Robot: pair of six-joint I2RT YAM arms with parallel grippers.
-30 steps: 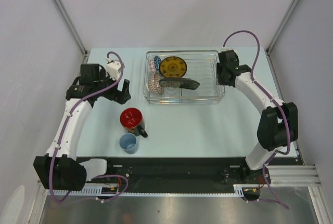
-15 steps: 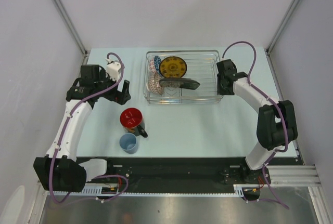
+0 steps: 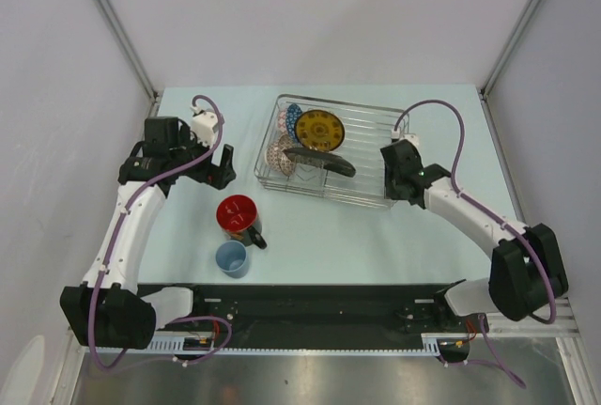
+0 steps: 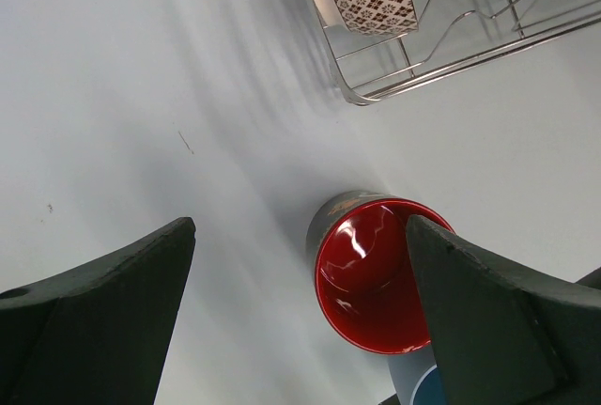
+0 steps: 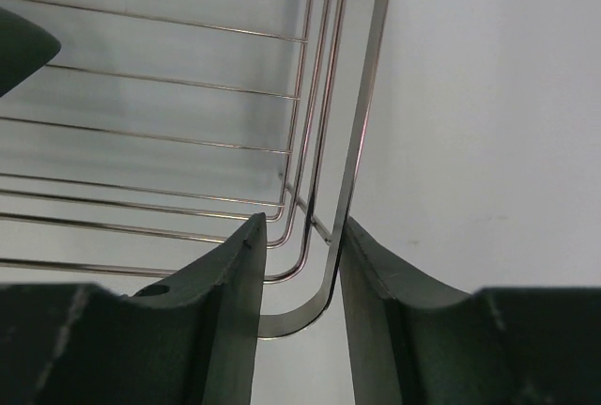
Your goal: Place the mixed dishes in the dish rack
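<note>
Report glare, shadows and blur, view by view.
Top external: even light, all sharp. Left wrist: glare streak inside the mug, soft streaked shadows on the table. Right wrist: rack wire glints; the near fingers look dark and soft.

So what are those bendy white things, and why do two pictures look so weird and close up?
Those are two robot arms bolted to a table. The big picture looks down from above. The other two come from cameras on the wrists, so they look close up. The left fingers are wide open near a black mug, red inside. A light-blue cup stands near it. The right fingers are around the wire rim of the dish rack. In the rack are a yellow plate, a dark plate, a pinkish bowl and a blue bowl.
</note>
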